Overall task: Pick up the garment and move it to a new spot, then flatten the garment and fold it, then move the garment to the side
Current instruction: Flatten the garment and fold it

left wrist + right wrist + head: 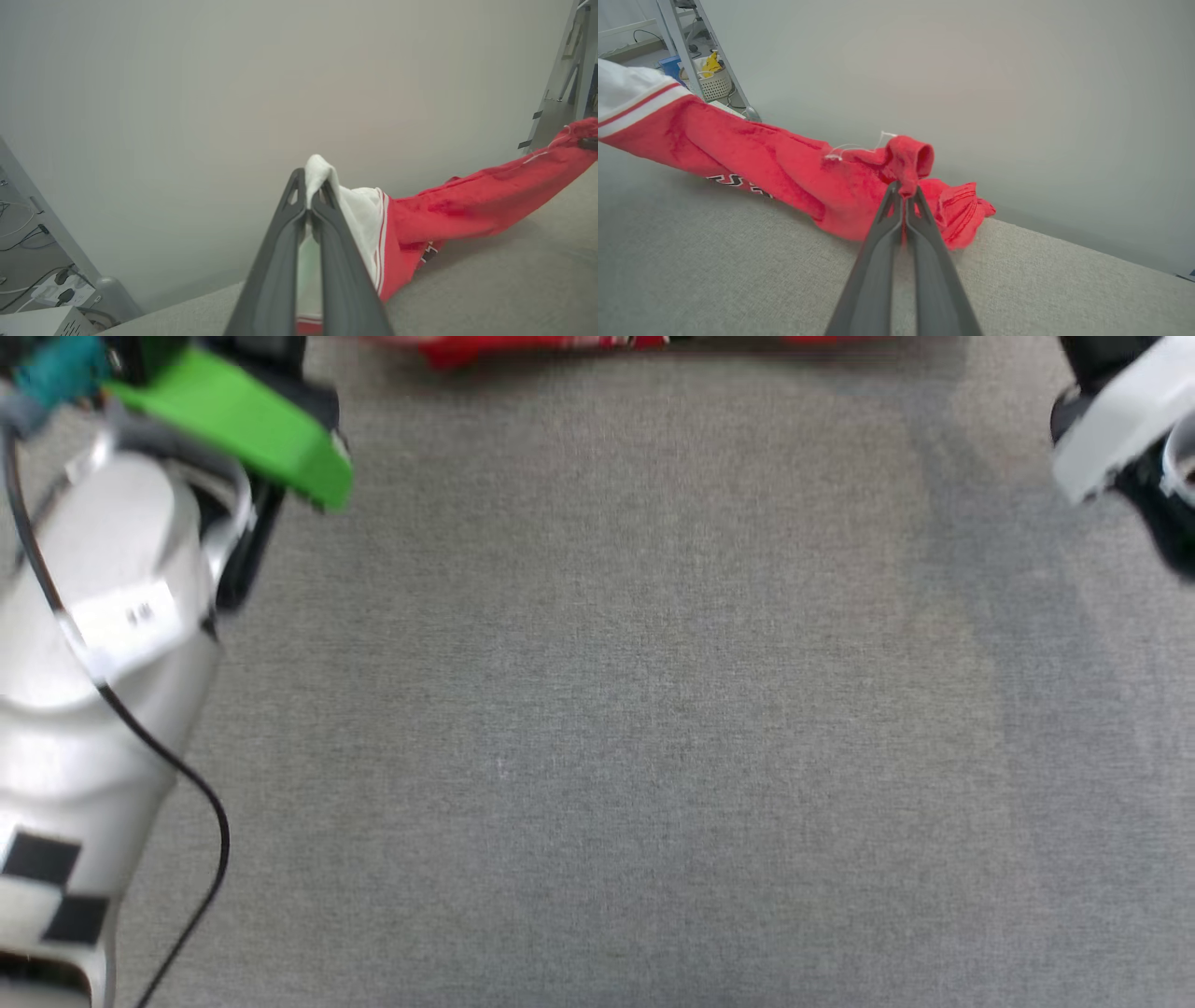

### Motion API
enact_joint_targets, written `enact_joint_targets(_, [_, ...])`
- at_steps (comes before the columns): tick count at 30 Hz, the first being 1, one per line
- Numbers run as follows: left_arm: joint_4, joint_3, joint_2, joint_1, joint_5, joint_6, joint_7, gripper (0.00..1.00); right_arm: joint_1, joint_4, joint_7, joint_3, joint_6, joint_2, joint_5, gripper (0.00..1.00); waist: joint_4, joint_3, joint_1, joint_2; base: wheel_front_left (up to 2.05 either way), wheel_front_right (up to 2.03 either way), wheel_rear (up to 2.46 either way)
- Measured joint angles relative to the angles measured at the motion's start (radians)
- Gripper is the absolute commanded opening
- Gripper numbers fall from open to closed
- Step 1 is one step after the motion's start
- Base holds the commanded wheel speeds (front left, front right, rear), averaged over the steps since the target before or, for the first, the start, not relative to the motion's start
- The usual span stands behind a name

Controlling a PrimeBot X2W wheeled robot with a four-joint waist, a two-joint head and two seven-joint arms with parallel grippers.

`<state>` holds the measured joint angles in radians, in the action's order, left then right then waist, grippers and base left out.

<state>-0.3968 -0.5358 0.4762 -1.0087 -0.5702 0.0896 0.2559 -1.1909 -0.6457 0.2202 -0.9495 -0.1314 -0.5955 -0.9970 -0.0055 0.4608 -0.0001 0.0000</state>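
Red garment (775, 163) was strung along the far edge of the grey bench (597, 709), just by the wall (233, 93). The left hand (314, 193) was clamped on its white sleeve and the right hand (903, 191) pinched a red fold. Nearer than the garment, broad bare bench surface.

garment (784, 172): red body, darker red in the folds
sleeve (359, 210): white, thin red stripes at the seam with the garment's red
lettering (738, 183): black and white, on the garment's red
cloth surface (597, 709): speckled grey weave, under the garment
wall (233, 93): plain pale grey, behind the garment
left gripper (309, 186): dark grey
right gripper (903, 191): dark grey
left forearm (93, 616): silver-white with black squares
cable (187, 784): black
cover (252, 425): bright green
basket (714, 84): white lattice, beyond the garment
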Motion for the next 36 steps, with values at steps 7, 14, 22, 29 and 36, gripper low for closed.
enact_joint_targets(7, [0.115,0.017,0.017,0.318,-0.003,-0.045,0.000,0.00,0.222,0.052,0.022,-0.031,0.000,-0.034,-0.014,0.00,0.013,-0.110,0.0000,0.0000,0.00,0.00,0.00])
enact_joint_targets(14, [0.197,0.023,0.033,0.590,-0.039,-0.091,0.000,0.00,0.447,0.115,0.031,-0.007,0.000,-0.073,-0.024,0.00,0.024,-0.214,0.0000,0.0000,0.00,0.00,0.00])
enact_joint_targets(22, [0.283,0.016,0.044,0.864,-0.112,-0.141,0.000,0.00,0.692,0.194,0.032,0.026,0.000,-0.128,-0.035,0.00,0.030,-0.315,-0.0001,0.0000,0.00,0.00,0.00])
enact_joint_targets(29, [0.336,0.005,0.034,1.034,-0.170,-0.175,-0.003,0.00,0.881,0.268,0.020,0.076,0.000,-0.165,-0.046,0.00,0.039,-0.366,-0.0001,0.0000,0.00,0.00,0.00])
enact_joint_targets(36, [0.349,-0.045,0.045,1.135,-0.224,-0.172,-0.088,0.00,1.035,0.343,-0.037,0.145,0.000,-0.199,-0.045,0.00,0.044,-0.403,-0.0001,0.0000,0.00,0.00,0.00])
